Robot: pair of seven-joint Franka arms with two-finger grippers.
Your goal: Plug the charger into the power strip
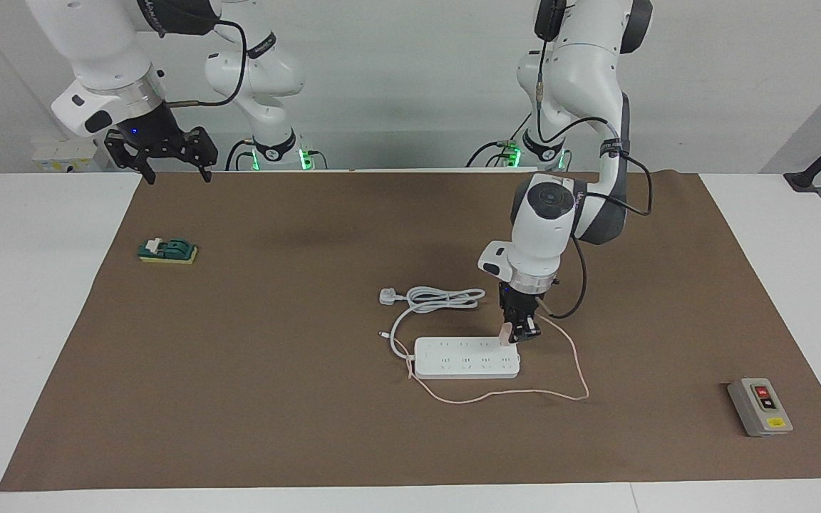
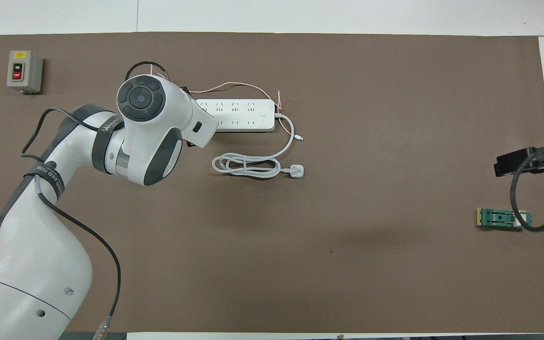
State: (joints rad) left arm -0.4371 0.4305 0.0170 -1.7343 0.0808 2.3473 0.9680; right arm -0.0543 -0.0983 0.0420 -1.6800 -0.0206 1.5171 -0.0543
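The power strip [image 1: 466,358] lies flat on the brown mat, and most of it also shows in the overhead view [image 2: 241,115]. My left gripper [image 1: 519,332] points down, shut on the small pink charger [image 1: 504,333]. It holds the charger over the strip's end toward the left arm's end of the table, at the edge nearer the robots. I cannot tell if the prongs are in a socket. The charger's thin pink cable [image 1: 579,363] [image 2: 225,86] loops around the strip. From overhead the left arm's wrist hides the gripper and charger. My right gripper [image 1: 168,155] waits open, raised over the mat's edge.
The strip's thick white cord [image 1: 446,298] lies coiled beside it, nearer the robots, ending in a white plug [image 1: 388,296]. A grey box with red and black buttons [image 1: 760,406] sits toward the left arm's end. A small green part [image 1: 168,250] lies toward the right arm's end.
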